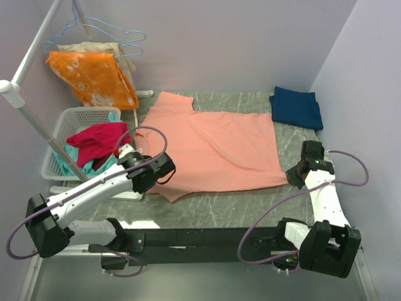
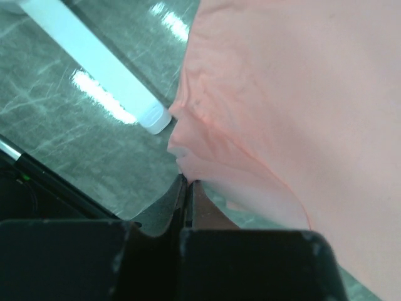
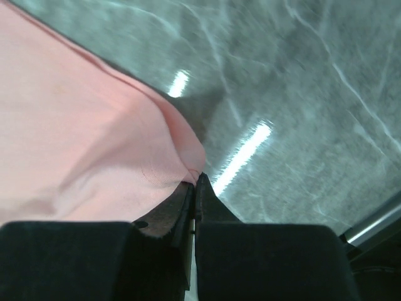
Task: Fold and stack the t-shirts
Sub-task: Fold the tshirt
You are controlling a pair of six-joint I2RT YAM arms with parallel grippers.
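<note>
The salmon-pink t-shirt (image 1: pixel 216 147) lies spread flat across the middle of the table. My left gripper (image 1: pixel 164 169) is shut on its near left edge; the left wrist view shows the cloth (image 2: pixel 301 94) pinched at the fingertips (image 2: pixel 187 183). My right gripper (image 1: pixel 294 177) is shut on the shirt's near right corner; the right wrist view shows the pink cloth (image 3: pixel 81 138) bunched at the closed tips (image 3: pixel 197 179). The dark navy t-shirt (image 1: pixel 296 107) lies folded at the far right corner.
A white basket (image 1: pixel 70 128) at the left holds a magenta-red garment (image 1: pixel 95 142) and teal cloth. An orange white-blotched cloth (image 1: pixel 94 78) hangs on a rack whose white pole (image 1: pixel 37 128) slants down the left. Its foot (image 2: pixel 153 119) is near the left gripper.
</note>
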